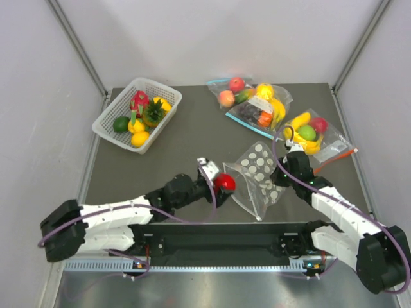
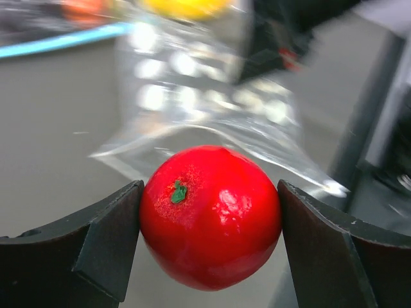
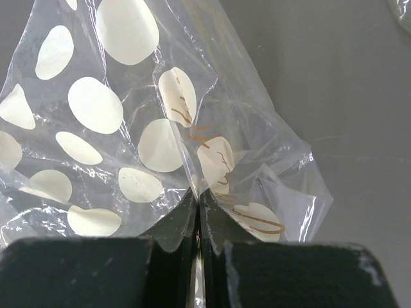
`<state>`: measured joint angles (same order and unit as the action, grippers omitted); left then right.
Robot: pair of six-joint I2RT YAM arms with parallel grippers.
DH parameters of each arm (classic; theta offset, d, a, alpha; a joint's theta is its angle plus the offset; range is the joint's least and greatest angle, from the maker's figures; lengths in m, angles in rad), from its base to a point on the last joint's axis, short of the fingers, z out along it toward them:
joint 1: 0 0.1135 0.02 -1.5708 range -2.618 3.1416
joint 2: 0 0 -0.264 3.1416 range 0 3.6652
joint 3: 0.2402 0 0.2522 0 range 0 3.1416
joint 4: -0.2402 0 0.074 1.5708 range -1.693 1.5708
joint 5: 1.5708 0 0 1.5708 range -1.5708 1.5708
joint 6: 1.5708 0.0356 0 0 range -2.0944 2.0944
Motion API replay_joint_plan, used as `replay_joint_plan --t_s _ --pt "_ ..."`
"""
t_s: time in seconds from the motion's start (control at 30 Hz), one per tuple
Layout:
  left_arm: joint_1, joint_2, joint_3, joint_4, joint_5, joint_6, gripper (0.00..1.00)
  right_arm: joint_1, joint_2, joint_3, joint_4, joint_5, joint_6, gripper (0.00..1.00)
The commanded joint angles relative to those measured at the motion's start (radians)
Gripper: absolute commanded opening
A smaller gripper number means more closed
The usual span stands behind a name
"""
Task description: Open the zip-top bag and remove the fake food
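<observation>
The dotted bag (image 1: 259, 174) is found near the table's (image 1: 186, 144) front edge, between the two grippers. Its right edge is pinched by the closed jaws of the right gripper (image 3: 199, 208). A red fruit (image 1: 225, 181) is clamped between the jaws of the left gripper (image 2: 210, 221), just beside the bag's left edge. A pineapple (image 1: 153, 113) and a yellow fruit (image 1: 140, 138) are seen in the basket (image 1: 104, 123) at rear left. Two other bags (image 1: 253, 102) are seen at rear right.

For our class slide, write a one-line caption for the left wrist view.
Left gripper holds a glossy red toy fruit in front of the dotted zip-top bag.
</observation>
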<state>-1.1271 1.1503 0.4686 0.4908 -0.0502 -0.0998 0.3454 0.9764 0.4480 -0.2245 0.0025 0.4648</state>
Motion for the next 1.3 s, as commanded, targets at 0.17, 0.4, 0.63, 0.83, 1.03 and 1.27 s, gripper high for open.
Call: replay_joint_plan --t_s 0.17,0.4,0.63,0.83,1.03,1.27 --pt "0.439 -0.182 0.129 -0.185 0.001 -0.060 0.00 -0.029 -0.042 0.067 0.013 0.001 -0.031 0.00" --pt "0.895 -0.104 0.261 -0.196 -0.046 -0.159 0.00 -0.032 -0.058 0.080 0.002 -0.025 -0.035 0.00" --pt "1.121 0.069 0.390 -0.179 -0.114 -0.195 0.00 -0.034 -0.087 0.089 -0.019 -0.036 -0.041 0.00" --pt "1.214 0.192 0.406 -0.121 -0.122 -0.190 0.13 -0.036 -0.097 0.093 -0.026 -0.045 -0.041 0.00" --pt "1.250 0.270 0.455 -0.138 -0.111 -0.170 0.88 -0.036 -0.090 0.093 -0.026 -0.050 -0.043 0.00" --pt "1.251 0.246 0.461 -0.161 -0.125 -0.147 0.99 -0.036 -0.071 0.104 -0.015 -0.059 -0.046 0.00"
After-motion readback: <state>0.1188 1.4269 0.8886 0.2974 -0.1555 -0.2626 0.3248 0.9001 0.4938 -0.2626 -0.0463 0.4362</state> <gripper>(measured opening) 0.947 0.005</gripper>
